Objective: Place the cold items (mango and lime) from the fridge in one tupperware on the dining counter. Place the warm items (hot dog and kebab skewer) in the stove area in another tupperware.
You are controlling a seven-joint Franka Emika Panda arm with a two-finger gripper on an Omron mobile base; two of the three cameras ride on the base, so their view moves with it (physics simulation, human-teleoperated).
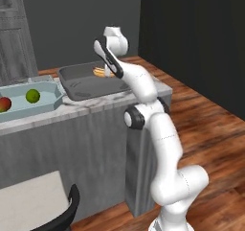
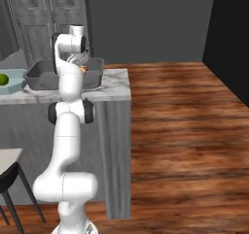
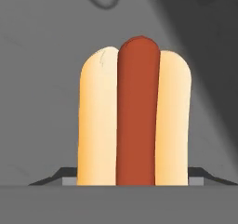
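Note:
A hot dog [image 3: 135, 116], a red sausage in a pale bun, stands lengthwise between the two fingertips of my gripper [image 3: 132, 179]. The fingertips press against the bun's sides, so the gripper is shut on it. The hot dog [image 1: 100, 72] hangs low over the dark grey rectangular tupperware [image 1: 86, 88] on the dining counter [image 1: 95, 104]. To its left, the pale blue-green tupperware [image 1: 50, 92] holds the lime [image 1: 32, 96] and the mango [image 1: 4, 104]. From the right, the gripper [image 2: 78, 63] is over the dark tupperware [image 2: 41, 77]. The kebab skewer and the fridge are out of view.
The counter ends just right of the dark tray, with wood floor [image 2: 185, 131] beyond. A dark chair [image 1: 67, 211] with a pale seat stands at the lower left. Panelled grey cabinets [image 1: 14, 38] rise behind the counter.

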